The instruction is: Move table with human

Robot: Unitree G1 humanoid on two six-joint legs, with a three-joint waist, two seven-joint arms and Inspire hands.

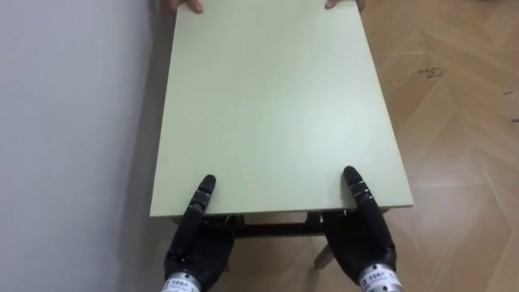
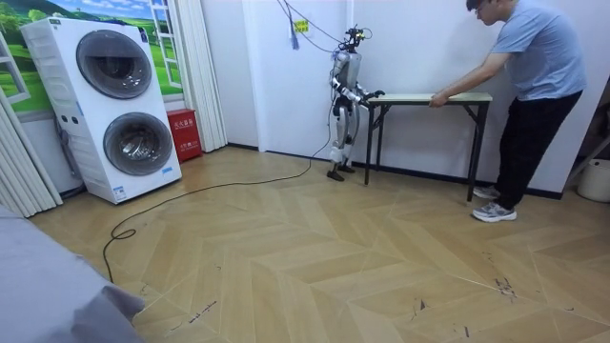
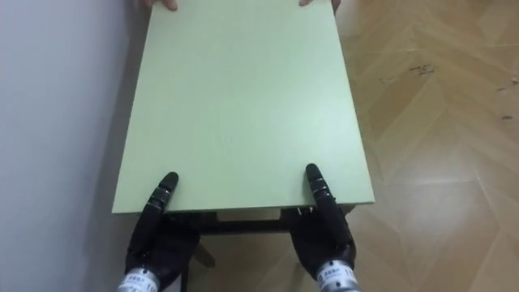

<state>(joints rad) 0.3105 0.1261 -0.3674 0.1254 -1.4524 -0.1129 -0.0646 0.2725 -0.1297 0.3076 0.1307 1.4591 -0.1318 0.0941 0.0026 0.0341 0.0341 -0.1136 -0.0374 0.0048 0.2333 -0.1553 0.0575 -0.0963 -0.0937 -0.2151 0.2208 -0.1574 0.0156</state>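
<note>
The left hand (image 1: pixel 195 247) and the right hand (image 1: pixel 366 235) are black and glossy, built of short segments, each with a silver ring and a small white tag at the wrist. The body is slim, silver-grey with dark joints. The person (image 2: pixel 538 55) wears a blue short-sleeved shirt, black trousers, grey shoes.

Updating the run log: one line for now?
table by wall | left hand, right hand at near edge | person holds far end
</note>
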